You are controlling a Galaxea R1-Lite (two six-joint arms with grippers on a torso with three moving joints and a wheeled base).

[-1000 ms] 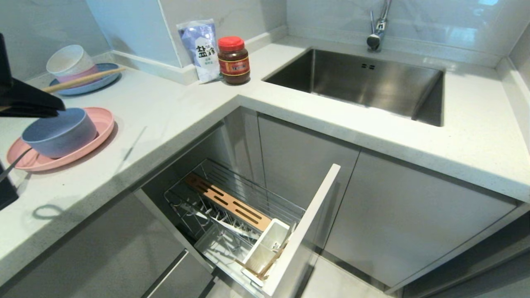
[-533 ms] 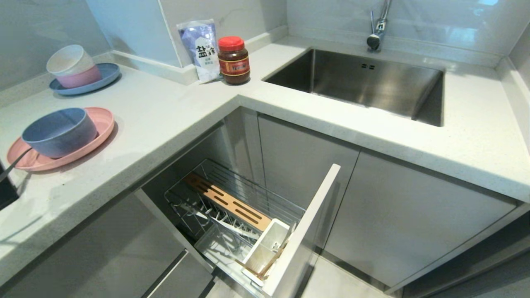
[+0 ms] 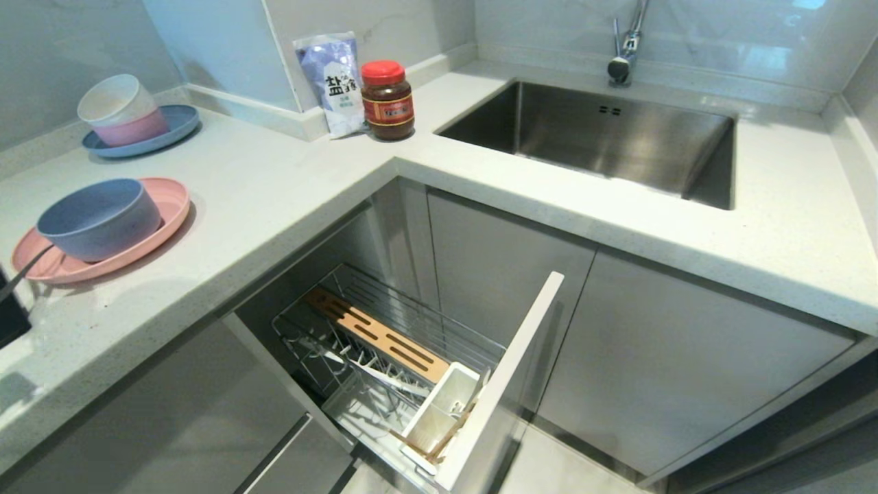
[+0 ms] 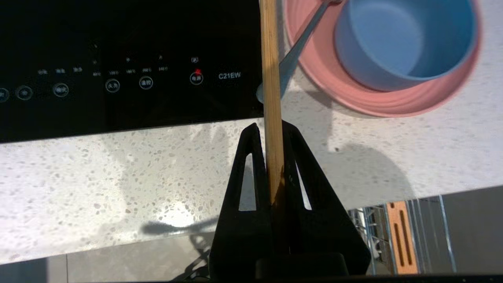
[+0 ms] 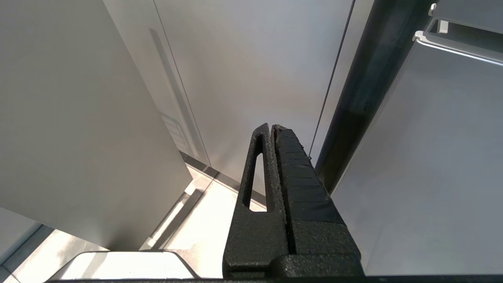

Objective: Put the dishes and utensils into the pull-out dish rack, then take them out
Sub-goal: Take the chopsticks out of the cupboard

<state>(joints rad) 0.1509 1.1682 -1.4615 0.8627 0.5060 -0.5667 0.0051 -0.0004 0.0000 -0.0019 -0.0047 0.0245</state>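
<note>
The left gripper (image 4: 271, 127) has its fingers (image 4: 251, 157) pinching a wooden chopstick (image 4: 272, 78), which runs straight out past the tips over the speckled tabletop (image 4: 118, 177). It hangs above the front edge of a black induction hob (image 4: 118, 59) — the stick's far end crosses the hob's corner beside the pink plate (image 4: 353, 98). On that plate sits the blue-grey bowl (image 4: 404, 43), upright, with a silver spoon (image 4: 298, 47) lying on the plate's rim, its handle end out over the hob's corner.

From the head view neither arm shows. The pull-out dish rack (image 3: 384, 343) stands drawn out below the tabletop, its slotted wooden bar (image 3: 374, 333) along the far side and the white cutlery box (image 3: 439, 412) by the front panel (image 3: 507, 384), with another chopstick (image 3: 449, 432) leaning in the box.

The right gripper (image 5: 273, 129) is parked low beside cabinet doors (image 5: 255, 59) — fingers pressed together, empty.
</note>
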